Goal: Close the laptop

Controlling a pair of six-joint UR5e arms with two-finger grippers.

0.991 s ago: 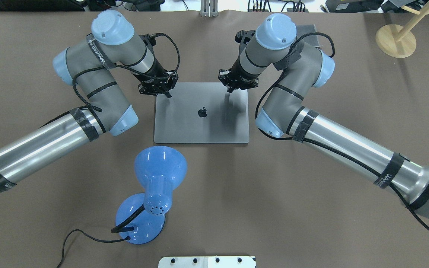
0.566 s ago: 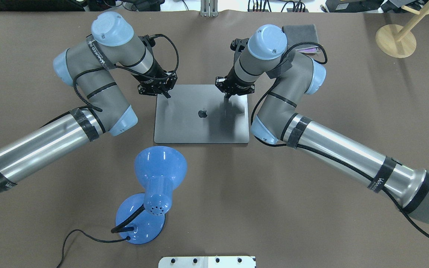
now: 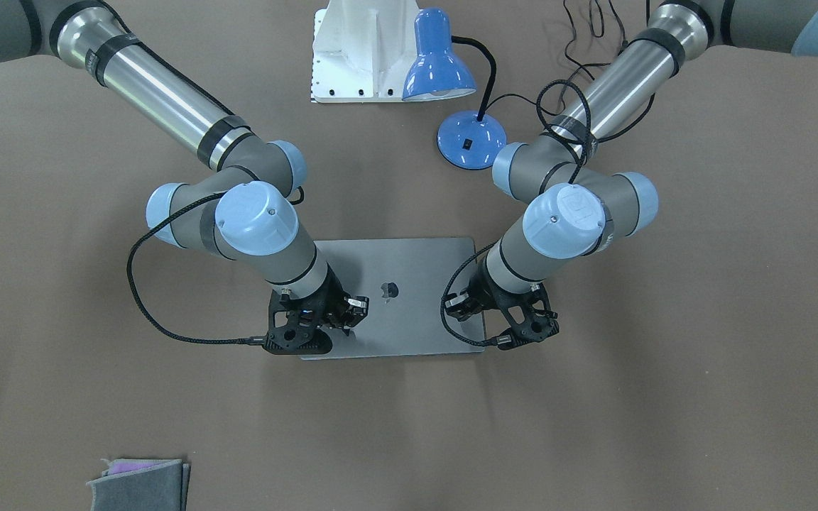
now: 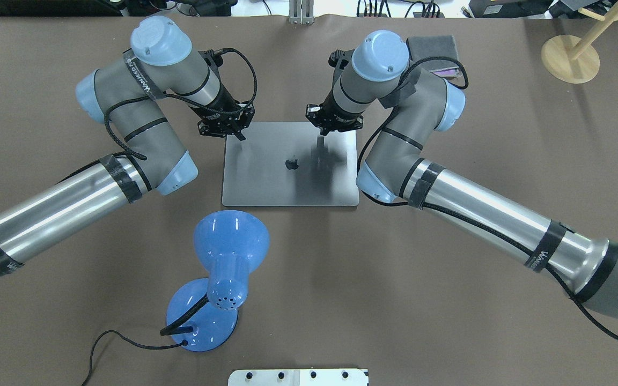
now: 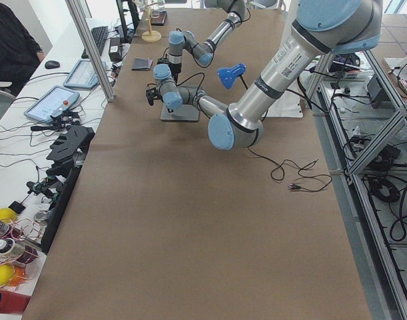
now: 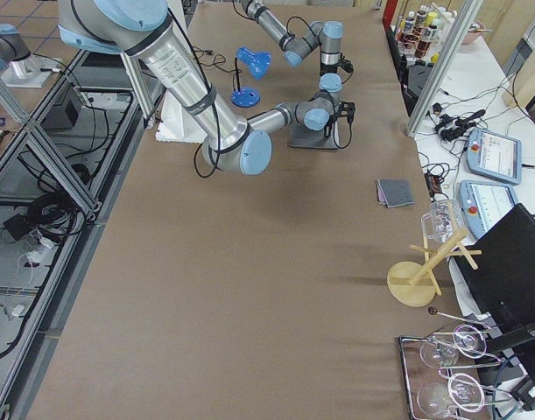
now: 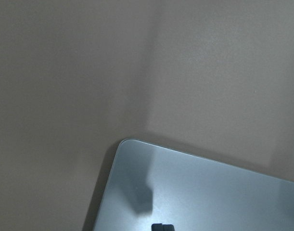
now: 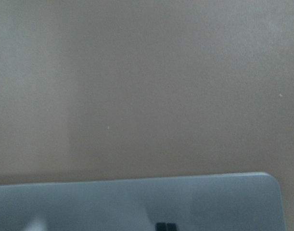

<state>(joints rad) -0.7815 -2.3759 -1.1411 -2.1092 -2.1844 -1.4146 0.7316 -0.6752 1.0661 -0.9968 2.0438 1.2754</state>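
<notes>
Laptop (image 4: 266, 182) lay shut and flat on the table (image 4: 448, 321), lid up with its dark logo showing, in the middle between the two arms. The left gripper (image 4: 240, 134) pointed down over the lid's far left corner, as seen from the robot. Its fingers were pressed together with nothing between them. The right gripper (image 4: 323, 135) pointed down over the far edge, right of the logo and short of the corner. Its fingers were likewise together and held nothing. Each wrist view showed one narrow black tip low in the middle, over the grey lid. Whether either tip touched the lid could not be told. A blue lamp (image 4: 228, 252) stood on the robot's side of the laptop, near its left front corner but apart from it. A folded grey cloth (image 4: 432, 47) lay beyond the right arm's wrist.
</notes>
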